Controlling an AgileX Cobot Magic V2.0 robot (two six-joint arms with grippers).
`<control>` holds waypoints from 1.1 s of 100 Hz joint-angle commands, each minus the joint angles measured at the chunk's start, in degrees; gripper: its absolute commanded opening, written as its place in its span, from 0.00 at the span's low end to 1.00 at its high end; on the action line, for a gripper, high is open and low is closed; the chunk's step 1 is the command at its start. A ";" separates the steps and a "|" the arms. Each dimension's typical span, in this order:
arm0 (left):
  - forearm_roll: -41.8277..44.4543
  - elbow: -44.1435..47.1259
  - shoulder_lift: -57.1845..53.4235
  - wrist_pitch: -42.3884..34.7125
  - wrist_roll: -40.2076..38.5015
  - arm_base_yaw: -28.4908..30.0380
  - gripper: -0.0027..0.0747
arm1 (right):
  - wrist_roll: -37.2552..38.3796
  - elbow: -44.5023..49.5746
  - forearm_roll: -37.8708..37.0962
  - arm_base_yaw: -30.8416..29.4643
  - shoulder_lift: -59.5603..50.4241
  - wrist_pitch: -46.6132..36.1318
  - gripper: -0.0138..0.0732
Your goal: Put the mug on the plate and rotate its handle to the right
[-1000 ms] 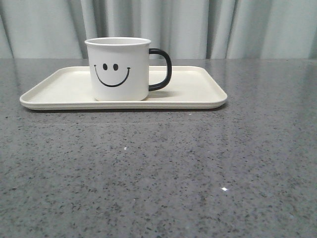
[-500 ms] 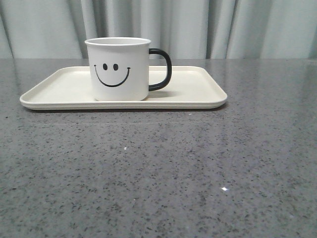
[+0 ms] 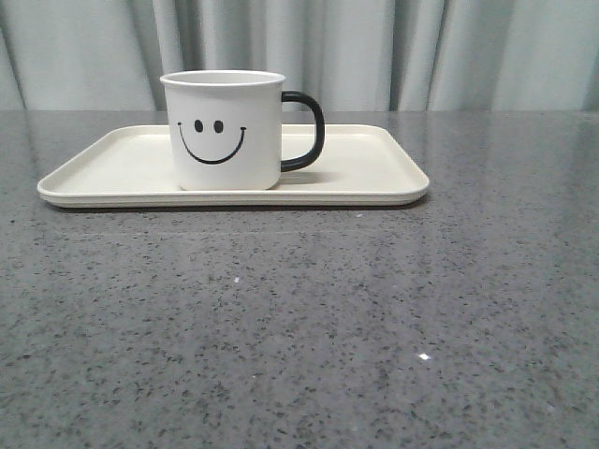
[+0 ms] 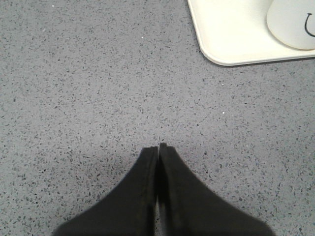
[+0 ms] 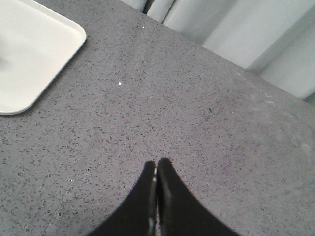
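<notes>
On plate [image 3: 374,173] mug [image 3: 225,131] upright; left gripper [image 4: 158,147], right gripper [image 5: 156,163] closed, well apart from mug

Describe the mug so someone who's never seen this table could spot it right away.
On the grey speckled table lies a wide cream plate in front of pale curtains. The mug stands upright on the plate, left of its middle. It is the only thing on the plate: white, with a black smiley face toward the camera and a black handle pointing right.
</notes>
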 commanded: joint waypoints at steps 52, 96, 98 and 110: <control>-0.80 -1.52 0.20 -3.74 -0.53 -0.19 0.01 | 0.19 -1.40 -1.55 -0.43 -0.20 -3.95 0.08; 0.93 8.15 -4.44 -29.64 -0.53 -0.19 0.01 | 0.19 -1.40 -1.55 -0.43 -0.20 -3.95 0.08; 0.93 9.62 -5.34 -32.18 -0.53 -0.19 0.01 | 0.19 -1.40 -1.55 -0.43 -0.20 -3.95 0.08; 1.04 18.59 -11.24 -43.80 -0.53 -0.19 0.01 | 0.19 -1.40 -1.55 -0.43 -0.20 -3.95 0.08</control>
